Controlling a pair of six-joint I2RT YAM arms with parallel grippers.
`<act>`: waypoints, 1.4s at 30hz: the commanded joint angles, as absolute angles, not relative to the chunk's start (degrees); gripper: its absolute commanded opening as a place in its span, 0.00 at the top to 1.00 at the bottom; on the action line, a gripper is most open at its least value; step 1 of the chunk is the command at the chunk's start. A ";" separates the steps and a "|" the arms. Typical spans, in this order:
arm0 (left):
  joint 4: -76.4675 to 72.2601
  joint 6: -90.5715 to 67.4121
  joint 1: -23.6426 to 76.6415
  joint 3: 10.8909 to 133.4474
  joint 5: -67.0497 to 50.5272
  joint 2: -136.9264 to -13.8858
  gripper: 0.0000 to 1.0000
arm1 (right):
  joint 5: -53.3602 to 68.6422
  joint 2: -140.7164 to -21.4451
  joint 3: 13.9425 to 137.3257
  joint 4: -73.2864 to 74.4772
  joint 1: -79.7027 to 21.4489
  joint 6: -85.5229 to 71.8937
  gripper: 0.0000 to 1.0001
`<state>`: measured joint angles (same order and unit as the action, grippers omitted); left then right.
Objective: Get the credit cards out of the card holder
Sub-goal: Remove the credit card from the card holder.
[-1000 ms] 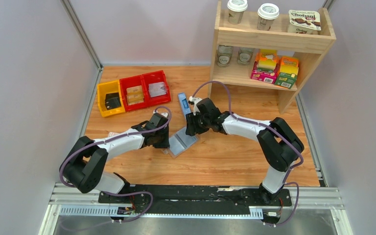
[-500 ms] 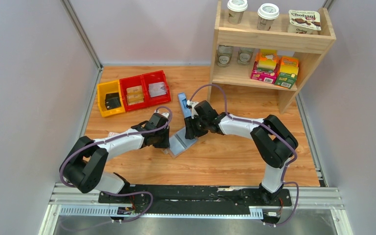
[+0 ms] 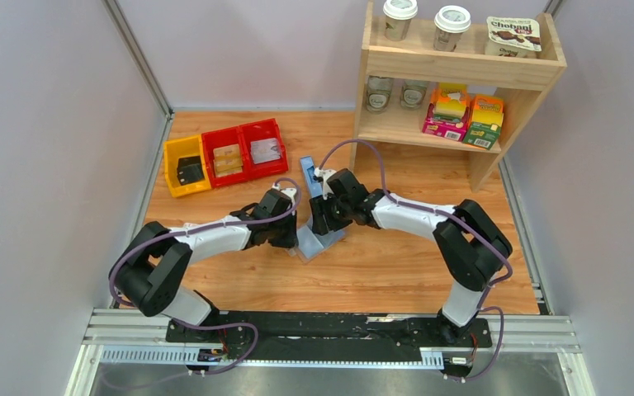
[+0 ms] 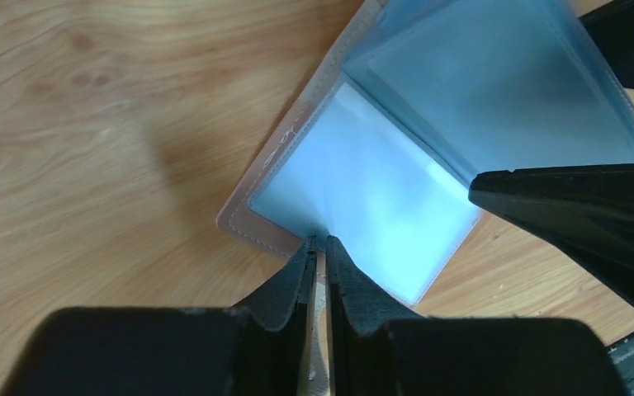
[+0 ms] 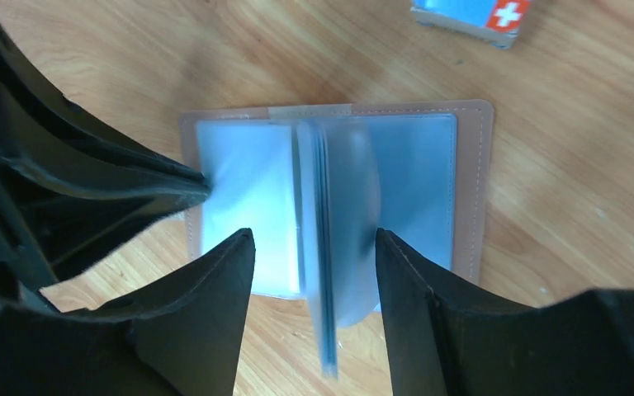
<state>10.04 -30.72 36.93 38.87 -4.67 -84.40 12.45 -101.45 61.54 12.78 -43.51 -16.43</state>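
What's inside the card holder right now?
Only pale blue plastic sleeves show inside the open card holder; no dark card is visible, though the standing sleeves may hide one.

One card holder (image 3: 318,241), one blue box (image 3: 309,177), three bins (image 3: 242,153), two lidded cups (image 3: 399,18), two jars (image 3: 379,92), one shelf (image 3: 462,70).

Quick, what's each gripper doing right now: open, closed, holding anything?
Left gripper: shut, pinching the near edge of the card holder.
Right gripper: open, fingers either side of the holder's middle, not clamping it.
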 commanded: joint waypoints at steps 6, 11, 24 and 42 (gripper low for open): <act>7.91 -28.74 40.60 40.87 -6.24 -90.17 0.85 | 1.40 -94.92 59.94 13.98 -44.12 -17.31 0.38; 8.17 -28.65 40.69 40.61 -5.72 -89.91 0.85 | -4.52 -95.71 59.94 14.67 -44.21 -17.57 0.38; 10.63 -28.83 40.69 37.09 -2.99 -86.22 0.85 | 5.80 -98.34 59.33 11.52 -44.21 -14.06 0.34; 10.37 -29.62 40.69 37.62 -3.25 -87.10 0.86 | 0.00 -96.86 58.18 11.42 -44.21 -11.17 0.29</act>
<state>4.93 -30.28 40.42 39.05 -4.43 -86.30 2.22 -99.77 58.76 12.60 -44.03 -13.47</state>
